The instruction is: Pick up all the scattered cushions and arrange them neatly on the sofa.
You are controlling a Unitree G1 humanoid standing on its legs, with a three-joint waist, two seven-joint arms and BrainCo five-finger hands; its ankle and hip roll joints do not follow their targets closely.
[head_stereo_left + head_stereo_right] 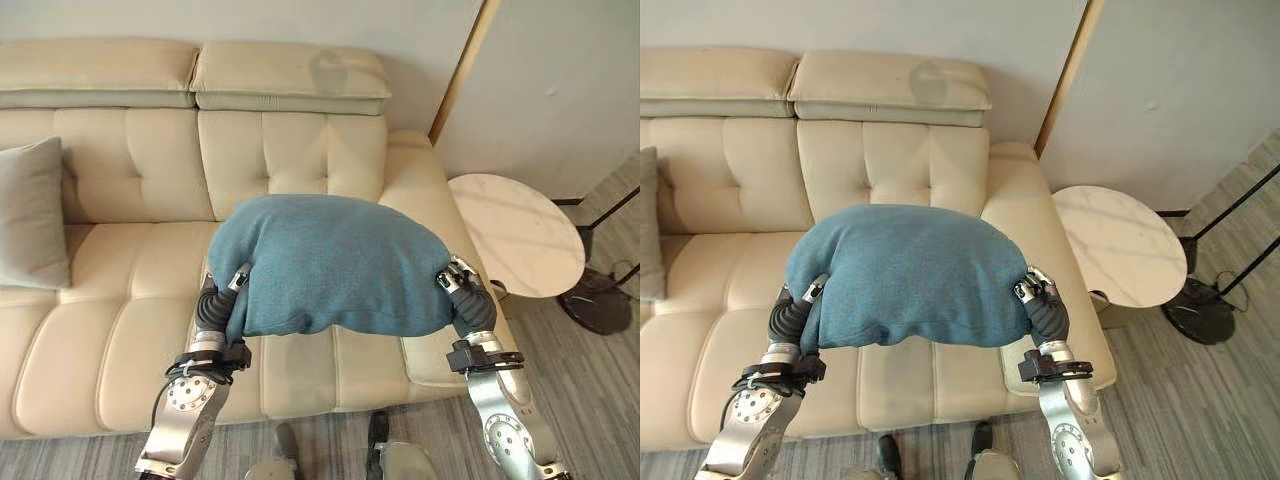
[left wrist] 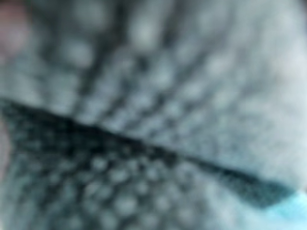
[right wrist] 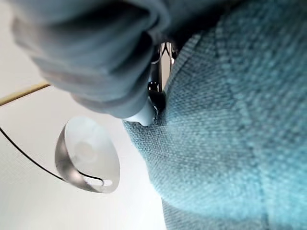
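Between the left hand [image 1: 236, 283] and the right hand [image 1: 457, 278] hangs a large teal cushion [image 1: 330, 265], gripped at its two ends and held above the seat of the cream sofa [image 1: 130, 330]; its lower edge sags between the hands and looks clear of the seat, though contact at the front edge cannot be ruled out. Left hand: fingers mostly buried in the fabric, so whether they curl round it or merely press flat cannot be told; its wrist view gives nothing but close weave. Right hand: a few fingertips show at the cushion's end, the rest hidden behind it; grip likewise cannot be told. Beyond the left hand, against the backrest, a grey cushion [image 1: 32, 215] stands upright, already placed. Past the right hand, off the sofa's arm, stands a round marble side table [image 1: 520, 235]; further out, a dark lamp base [image 1: 596, 300] on the floor.

Risks, as judged: hold appears to depend on squeeze from both ends; if either hand eases first, the soft cushion may fold and drop to the floor short of the seat; released too near the front edge, it may roll off; a swing toward the right hand's side could carry it over the sofa's arm toward the table.
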